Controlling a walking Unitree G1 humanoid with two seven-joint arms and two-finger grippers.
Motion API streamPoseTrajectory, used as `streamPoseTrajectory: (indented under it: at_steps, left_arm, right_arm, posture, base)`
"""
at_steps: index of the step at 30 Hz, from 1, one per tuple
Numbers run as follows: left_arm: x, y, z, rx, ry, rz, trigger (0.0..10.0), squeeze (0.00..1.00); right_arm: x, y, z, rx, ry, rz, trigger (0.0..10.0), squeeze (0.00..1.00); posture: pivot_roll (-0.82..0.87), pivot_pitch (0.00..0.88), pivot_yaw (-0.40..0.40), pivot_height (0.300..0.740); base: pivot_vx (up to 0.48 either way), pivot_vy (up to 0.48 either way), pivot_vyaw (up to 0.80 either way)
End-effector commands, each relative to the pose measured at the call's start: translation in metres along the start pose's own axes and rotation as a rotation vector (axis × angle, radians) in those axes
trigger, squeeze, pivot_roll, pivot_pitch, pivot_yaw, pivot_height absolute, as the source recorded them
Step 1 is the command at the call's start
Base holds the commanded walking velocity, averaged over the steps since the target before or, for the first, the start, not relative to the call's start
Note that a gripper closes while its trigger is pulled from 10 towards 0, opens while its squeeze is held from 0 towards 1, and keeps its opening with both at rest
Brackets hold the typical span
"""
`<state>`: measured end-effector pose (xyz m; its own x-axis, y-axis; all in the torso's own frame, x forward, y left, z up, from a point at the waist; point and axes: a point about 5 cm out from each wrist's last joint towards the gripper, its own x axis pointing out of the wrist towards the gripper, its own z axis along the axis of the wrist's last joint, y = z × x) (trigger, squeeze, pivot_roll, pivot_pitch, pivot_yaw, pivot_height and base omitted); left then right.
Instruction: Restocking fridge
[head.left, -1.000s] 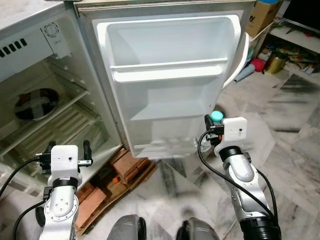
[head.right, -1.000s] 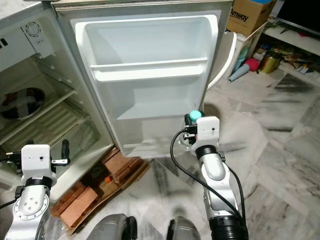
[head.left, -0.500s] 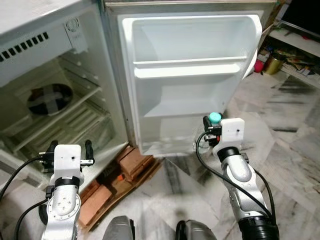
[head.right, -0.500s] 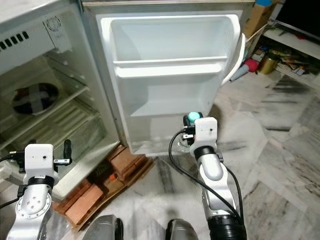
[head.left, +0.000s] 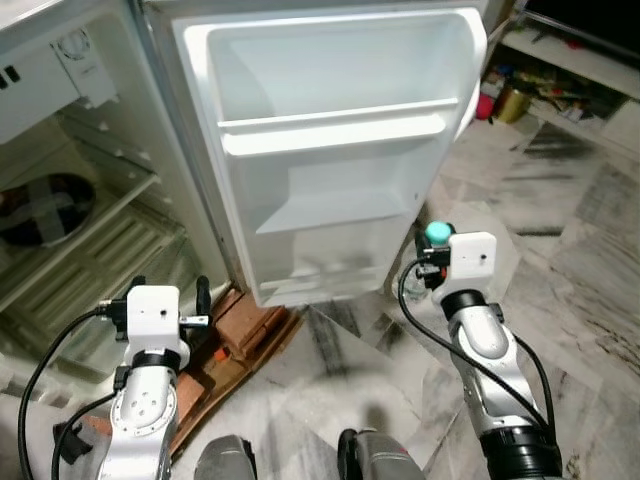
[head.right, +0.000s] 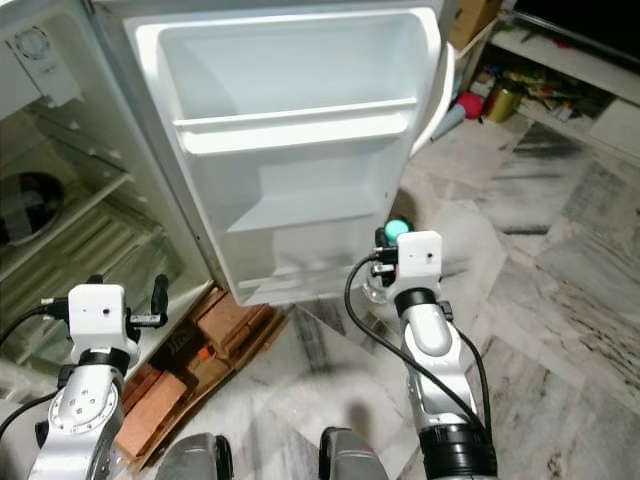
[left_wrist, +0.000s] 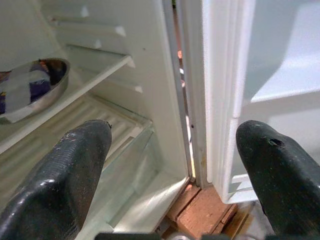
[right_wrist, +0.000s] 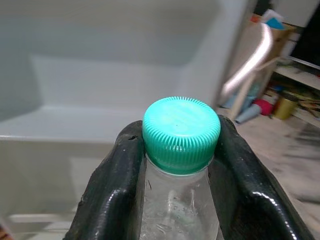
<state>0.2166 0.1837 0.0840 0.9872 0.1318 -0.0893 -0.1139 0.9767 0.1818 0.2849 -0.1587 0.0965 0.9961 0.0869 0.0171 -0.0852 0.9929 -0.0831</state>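
My right gripper (head.left: 431, 262) is shut on the neck of a clear bottle with a green cap (right_wrist: 181, 128), held upright just in front of the open fridge door's (head.left: 330, 150) lower right corner. The cap (head.left: 437, 233) pokes up beside the wrist block. The door's white inner shelves (head.left: 335, 135) are bare. My left gripper (head.left: 165, 298) stands open and empty, low on the left, facing the gap between the fridge's interior and the door hinge. A steel bowl (left_wrist: 30, 87) sits on a shelf inside the fridge (head.left: 70, 230).
Brown bricks and cardboard (head.left: 235, 335) lie on the marble floor under the fridge's front edge. Low shelves with boxes, a golden tin and clutter (head.left: 520, 95) stand at the back right. Marble floor (head.left: 580, 270) spreads out to the right.
The camera has swung, shifting the fridge and door left and nearer in view. My right gripper still holds the bottle at the door's lower corner; the left gripper stays open.
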Motion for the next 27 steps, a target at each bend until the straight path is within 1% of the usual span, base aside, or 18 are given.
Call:
streamPoseTrajectory:
  at_steps: [1, 7, 19, 25, 27]
  left_arm:
    - [-0.002, 0.002, 0.001, -0.002, -0.007, 0.002, 10.0, 0.00]
    - [-0.002, 0.003, 0.003, -0.002, -0.020, 0.003, 10.0, 0.00]
    - [-0.005, 0.004, 0.002, -0.005, -0.013, 0.008, 10.0, 0.00]
    - [-0.007, 0.008, 0.000, -0.014, 0.005, 0.034, 10.0, 0.00]
    - [-0.012, 0.009, -0.002, -0.016, 0.018, 0.041, 10.0, 0.00]
  right_arm:
    - [0.001, -0.001, 0.003, 0.003, -0.020, 0.003, 10.0, 0.00]
    - [0.003, 0.000, 0.004, 0.001, -0.023, 0.009, 10.0, 0.00]
    - [0.004, -0.001, 0.003, -0.004, -0.022, 0.021, 10.0, 0.00]
    - [0.001, -0.001, 0.003, -0.007, -0.019, 0.022, 10.0, 0.00]
    - [-0.002, 0.001, 0.002, -0.008, -0.014, 0.032, 10.0, 0.00]
  posture:
    - [0.12, 0.123, -0.050, 0.740]
    - [0.12, 0.126, -0.049, 0.740]
    - [0.12, 0.135, -0.052, 0.740]
    - [0.12, 0.140, -0.052, 0.740]
    - [0.12, 0.142, -0.053, 0.740]
  base:
    - [0.352, 0.000, 0.00]
    - [0.392, 0.000, 0.00]
    - [0.434, 0.000, 0.00]
    - [0.394, 0.000, 0.00]
    - [0.326, 0.000, 0.00]
